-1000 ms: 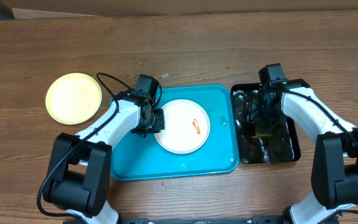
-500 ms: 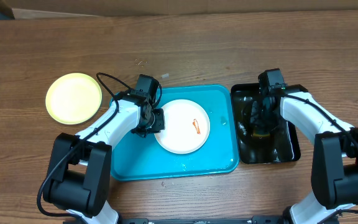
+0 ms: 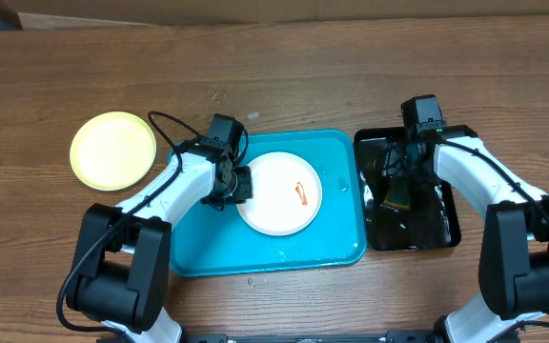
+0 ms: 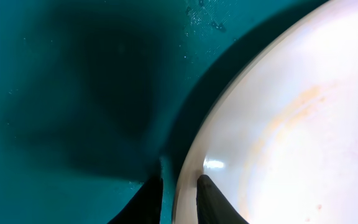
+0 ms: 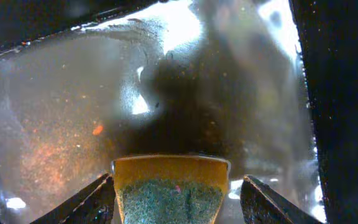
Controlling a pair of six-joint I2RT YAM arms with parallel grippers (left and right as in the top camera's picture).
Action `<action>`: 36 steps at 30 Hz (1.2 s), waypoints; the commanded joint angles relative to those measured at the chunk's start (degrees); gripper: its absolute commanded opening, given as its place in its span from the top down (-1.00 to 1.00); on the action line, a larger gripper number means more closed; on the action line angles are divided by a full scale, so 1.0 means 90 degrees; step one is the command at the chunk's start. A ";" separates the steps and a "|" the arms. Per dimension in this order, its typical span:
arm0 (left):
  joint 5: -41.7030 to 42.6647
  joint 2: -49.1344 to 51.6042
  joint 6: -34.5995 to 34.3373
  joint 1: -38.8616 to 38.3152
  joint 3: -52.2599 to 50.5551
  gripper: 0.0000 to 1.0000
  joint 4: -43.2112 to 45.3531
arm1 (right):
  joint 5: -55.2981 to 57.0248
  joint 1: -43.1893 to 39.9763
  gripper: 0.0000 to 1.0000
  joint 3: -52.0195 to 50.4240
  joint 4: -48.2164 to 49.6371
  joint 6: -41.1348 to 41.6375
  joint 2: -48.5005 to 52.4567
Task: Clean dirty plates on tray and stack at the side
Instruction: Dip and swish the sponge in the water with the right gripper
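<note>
While one yellow plate [image 3: 112, 150] lay near the left edge of the surface [image 3: 27, 238] — seemingly done — the white plate [image 3: 279, 193] sat on the tray [image 3: 217, 250], orange smear [image 3: 301, 193] unwiped, left claw [image 4: 179, 183] clamped on its rim; right claw [image 3: 396, 186] straddled the sponge [image 5: 169, 193], grip impossible to tell
</note>
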 commanded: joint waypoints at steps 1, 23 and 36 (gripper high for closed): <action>-0.0041 0.0092 -0.0022 -0.0007 0.0024 0.57 0.0017 | 0.0104 -0.0022 -0.28 0.0121 -0.0012 0.0027 -0.0044; -0.0041 0.0092 -0.0019 -0.0007 0.0024 0.35 0.0019 | -0.0005 -0.0022 -0.37 0.0639 -0.1027 0.0058 -0.0044; -0.0036 0.0092 0.0039 -0.0007 0.0034 0.60 0.0029 | -0.0874 -0.0017 0.00 -0.0306 -0.0362 0.0199 -0.0041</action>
